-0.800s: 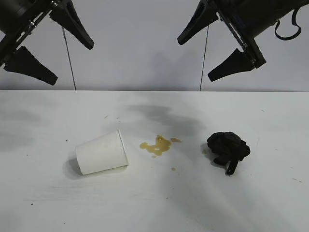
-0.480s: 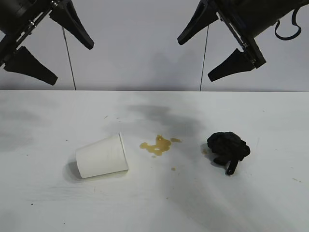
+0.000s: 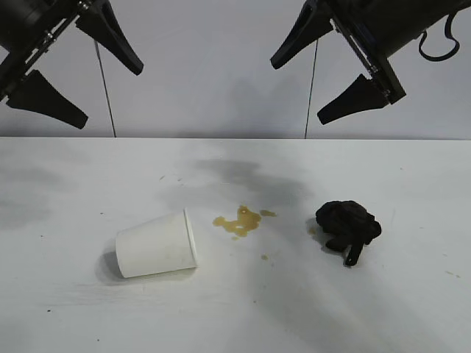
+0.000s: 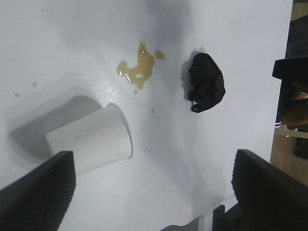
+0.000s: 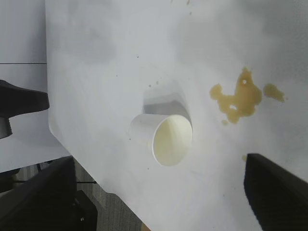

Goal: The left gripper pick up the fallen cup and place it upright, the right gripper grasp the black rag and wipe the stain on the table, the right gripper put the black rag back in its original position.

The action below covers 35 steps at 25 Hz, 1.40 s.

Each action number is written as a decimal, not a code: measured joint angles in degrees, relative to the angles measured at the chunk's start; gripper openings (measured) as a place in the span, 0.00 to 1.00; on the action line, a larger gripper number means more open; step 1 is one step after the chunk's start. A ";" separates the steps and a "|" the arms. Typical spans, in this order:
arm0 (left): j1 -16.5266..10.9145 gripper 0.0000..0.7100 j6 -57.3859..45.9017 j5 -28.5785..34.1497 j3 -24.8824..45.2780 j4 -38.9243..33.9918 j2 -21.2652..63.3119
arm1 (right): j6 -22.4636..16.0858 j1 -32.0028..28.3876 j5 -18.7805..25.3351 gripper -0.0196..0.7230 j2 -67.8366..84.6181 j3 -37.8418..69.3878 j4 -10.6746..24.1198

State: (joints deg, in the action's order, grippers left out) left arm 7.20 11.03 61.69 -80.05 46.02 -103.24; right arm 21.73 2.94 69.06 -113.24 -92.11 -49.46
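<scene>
White, smudged table [image 3: 412, 323] is filling the scene, and the plain white paper cup [image 3: 156, 244] is lying on its side with its rim facing the small yellow-brown stain [image 3: 239, 221] just beside it. Beyond that spill, well apart from the cup, the lumpy black rag [image 3: 348, 224] is sitting. Left gripper [image 3: 73, 70] is hanging high above the cup, jaws spread wide and empty; right gripper [image 3: 324, 77] likewise over the rag. Best approach, I'd say: straddling the cup's wall from the side away from the spill, where open room is plentiful.
</scene>
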 joint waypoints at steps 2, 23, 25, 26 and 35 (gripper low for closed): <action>0.00 0.90 0.00 0.00 0.00 0.00 0.00 | 0.00 0.00 0.00 0.90 0.00 0.00 0.00; 0.00 0.90 0.00 -1.96 0.00 0.00 0.00 | 0.00 0.00 0.00 0.90 0.00 0.00 0.00; 0.00 0.90 0.00 -1.96 0.00 0.00 0.00 | 0.00 0.00 0.00 0.90 0.00 0.00 0.00; 0.00 0.90 0.00 -2.01 0.00 0.00 0.00 | 0.00 0.00 0.00 0.90 0.00 0.00 0.00; 0.00 0.90 0.00 -1.78 0.00 0.00 0.00 | 0.00 0.00 0.00 0.90 0.00 0.00 0.00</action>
State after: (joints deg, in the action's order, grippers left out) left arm 7.20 11.03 59.91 -80.05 46.02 -103.24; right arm 21.73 2.94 69.06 -113.24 -92.11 -49.46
